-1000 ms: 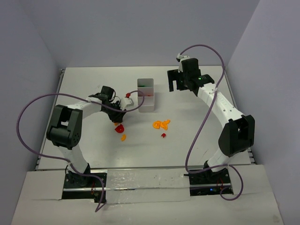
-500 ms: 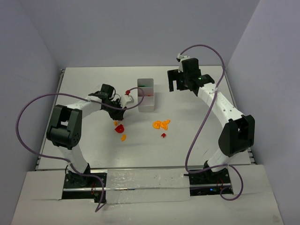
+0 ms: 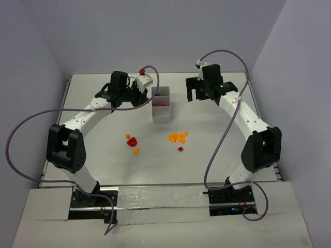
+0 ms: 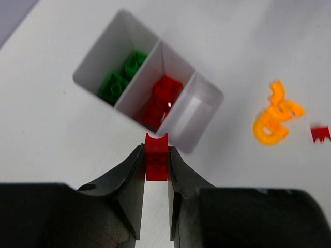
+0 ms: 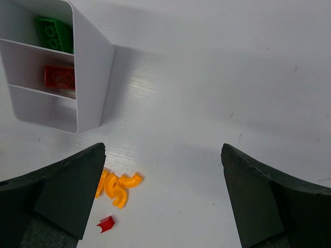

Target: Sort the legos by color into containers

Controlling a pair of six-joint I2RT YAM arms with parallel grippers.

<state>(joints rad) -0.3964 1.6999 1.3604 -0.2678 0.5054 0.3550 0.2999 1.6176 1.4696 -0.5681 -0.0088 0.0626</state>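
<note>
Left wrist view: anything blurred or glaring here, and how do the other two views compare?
Left wrist: the held red lego is fairly sharp, the tray and orange legos beyond are soft, with a small glint on the red bricks inside. Right wrist: crisp; the tray throws a soft shadow. Top external: even light, legos tiny.

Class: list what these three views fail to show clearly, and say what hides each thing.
- Top view: what lies in the tray is too small to count.
- Left wrist view: the left gripper covers the lower part of the held red lego. The right edge cuts a loose red piece.
- Right wrist view: the frame's corner cuts off the tray. A finger of the open right gripper hides part of the orange curved pieces.
</note>
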